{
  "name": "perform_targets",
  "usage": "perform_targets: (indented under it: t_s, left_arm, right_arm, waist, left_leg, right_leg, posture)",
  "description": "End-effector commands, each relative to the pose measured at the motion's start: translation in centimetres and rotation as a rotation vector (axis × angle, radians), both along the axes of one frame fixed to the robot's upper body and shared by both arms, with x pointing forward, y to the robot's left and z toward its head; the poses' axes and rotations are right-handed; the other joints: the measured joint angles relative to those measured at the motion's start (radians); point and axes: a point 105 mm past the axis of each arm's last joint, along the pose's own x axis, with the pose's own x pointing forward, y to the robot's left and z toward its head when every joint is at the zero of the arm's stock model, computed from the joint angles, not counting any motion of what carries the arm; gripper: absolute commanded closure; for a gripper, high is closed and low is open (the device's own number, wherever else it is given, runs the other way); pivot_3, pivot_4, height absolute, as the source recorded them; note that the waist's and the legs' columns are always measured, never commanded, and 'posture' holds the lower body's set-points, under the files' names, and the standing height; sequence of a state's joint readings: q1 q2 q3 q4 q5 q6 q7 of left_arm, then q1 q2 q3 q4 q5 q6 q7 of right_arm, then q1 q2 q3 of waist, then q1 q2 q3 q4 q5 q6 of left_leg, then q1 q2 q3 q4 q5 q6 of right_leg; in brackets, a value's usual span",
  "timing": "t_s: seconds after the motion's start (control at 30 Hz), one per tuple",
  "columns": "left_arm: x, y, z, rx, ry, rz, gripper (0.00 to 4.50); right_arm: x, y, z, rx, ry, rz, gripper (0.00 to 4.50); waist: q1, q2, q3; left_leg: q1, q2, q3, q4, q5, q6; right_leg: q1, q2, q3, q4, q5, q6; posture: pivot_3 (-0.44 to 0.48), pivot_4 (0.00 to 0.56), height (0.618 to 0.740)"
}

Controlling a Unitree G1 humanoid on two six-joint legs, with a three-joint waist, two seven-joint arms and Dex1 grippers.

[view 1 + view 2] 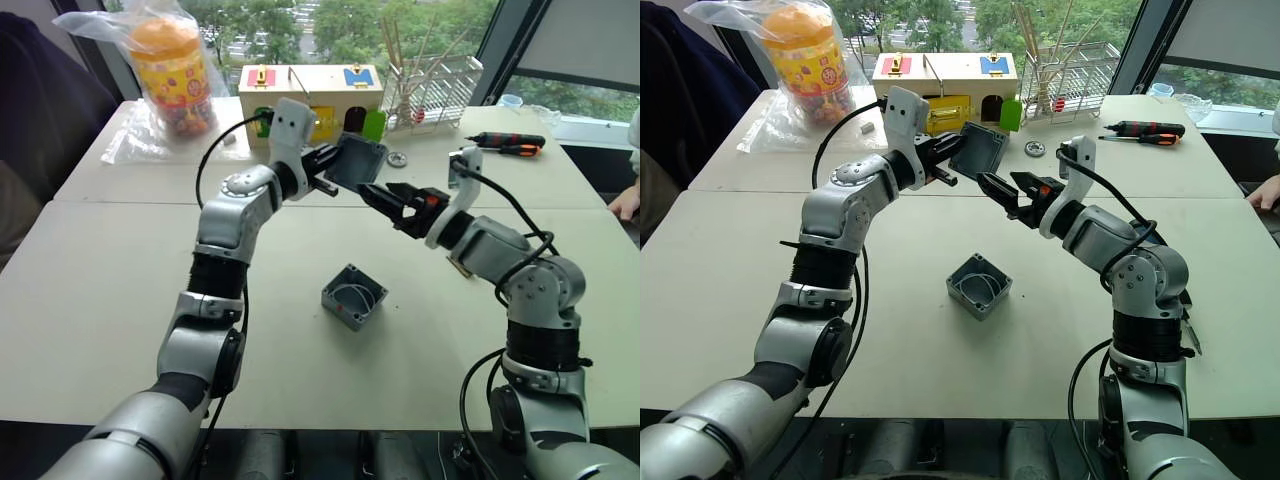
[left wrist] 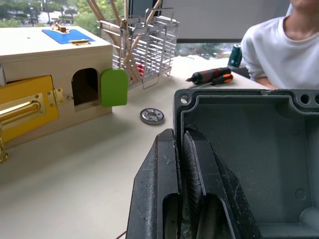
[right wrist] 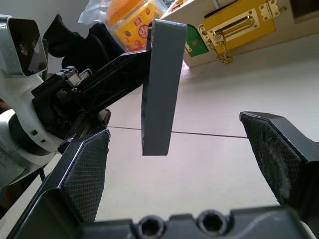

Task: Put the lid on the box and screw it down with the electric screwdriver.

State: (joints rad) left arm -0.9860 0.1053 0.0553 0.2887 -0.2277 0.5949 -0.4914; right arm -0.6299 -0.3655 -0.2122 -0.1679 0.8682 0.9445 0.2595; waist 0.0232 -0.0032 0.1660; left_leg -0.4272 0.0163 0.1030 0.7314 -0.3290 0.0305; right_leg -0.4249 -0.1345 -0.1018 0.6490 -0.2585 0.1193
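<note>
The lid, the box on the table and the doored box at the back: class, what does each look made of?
Lid: matte grey moulded plastic, probably; corner screw holes, cast rim. Box: same grey, likely plastic. Doored box: pale unpainted wood with painted doors, brassy hinges.

A wooden box [image 1: 310, 95] with coloured doors is sitting at the desk's [image 1: 120, 290] far edge, beside a wire rack [image 1: 435, 90], a bagged orange jar [image 1: 170, 70] and hand screwdrivers [image 1: 510, 142].
</note>
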Motion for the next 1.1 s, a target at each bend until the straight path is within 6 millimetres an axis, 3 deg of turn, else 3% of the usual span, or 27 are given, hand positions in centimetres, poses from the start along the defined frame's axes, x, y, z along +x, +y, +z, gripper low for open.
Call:
perform_targets:
  t_s: [0.03, 0.43, 0.57, 0.7, 0.8, 0.97, 1.1]
  left_arm:
    - [-0.7, -0.3, 1.6, -0.026, -0.054, -0.017, 4.48]
    - [-1.0, -0.6, 1.6, -0.025, -0.053, -0.050, 4.48]
    - [-1.1, -0.8, 1.5, -0.022, -0.054, -0.061, 4.50]
    - [-1.2, -0.8, 1.5, -0.021, -0.054, -0.065, 4.50]
    - [-1.3, -0.7, 1.4, -0.020, -0.054, -0.066, 4.50]
    - [-1.3, -0.3, 1.2, -0.009, -0.051, -0.069, 4.50]
    - [-1.5, 0.1, 1.5, -0.026, -0.040, -0.098, 2.98]
  right_arm:
    - [-0.1, -0.2, 1.8, 0.050, -0.055, 0.001, 0.00]
    - [-0.5, -0.3, 2.5, 0.111, -0.074, 0.019, 0.00]
    - [-0.6, -0.1, 2.6, 0.128, -0.081, 0.025, 1.05]
    - [-0.7, 0.1, 2.7, 0.135, -0.089, 0.034, 2.79]
    - [-0.8, 0.2, 2.7, 0.134, -0.093, 0.037, 4.34]
    - [-0.9, 0.3, 2.7, 0.132, -0.096, 0.042, 4.39]
    - [-1.1, 0.4, 2.5, 0.114, -0.099, 0.051, 4.39]
  waist:
    - [-0.007, 0.000, 0.000]
    - [-0.012, 0.000, 0.000]
    - [-0.012, 0.000, 0.000]
    - [-0.012, 0.000, 0.000]
    - [-0.012, 0.000, 0.000]
    - [-0.012, 0.000, 0.000]
    - [-0.013, 0.000, 0.000]
  left_leg:
    - [0.000, 0.000, 0.000, 0.000, 0.000, 0.000]
    - [0.000, 0.000, 0.000, -0.001, 0.000, 0.000]
    - [0.000, 0.000, 0.000, -0.001, 0.000, 0.000]
    - [0.000, 0.000, 0.000, -0.001, 0.000, 0.000]
    - [0.000, 0.000, 0.000, -0.001, 0.000, 0.000]
    - [0.000, 0.000, 0.000, -0.001, 0.000, 0.000]
    - [0.000, 0.000, 0.000, -0.001, 0.000, 0.000]
  right_leg:
    - [0.000, 0.000, 0.000, 0.000, 0.000, 0.000]
    - [0.000, 0.000, 0.000, 0.000, 0.000, 0.000]
    - [0.000, 0.000, 0.000, 0.000, 0.000, 0.000]
    - [0.000, 0.000, 0.000, 0.000, 0.000, 0.000]
    - [0.000, 0.000, 0.000, 0.000, 0.000, 0.000]
    - [0.000, 0.000, 0.000, -0.001, 0.000, 0.000]
    - [0.000, 0.000, 0.000, -0.001, 0.000, 0.000]
  posture:
    - [0.000, 0.150, 0.705]
    - [0.000, 0.150, 0.705]
    - [0.000, 0.150, 0.705]
    - [0.000, 0.150, 0.705]
    - [0.000, 0.150, 0.705]
    - [0.000, 0.150, 0.705]
    - [0.000, 0.150, 0.705]
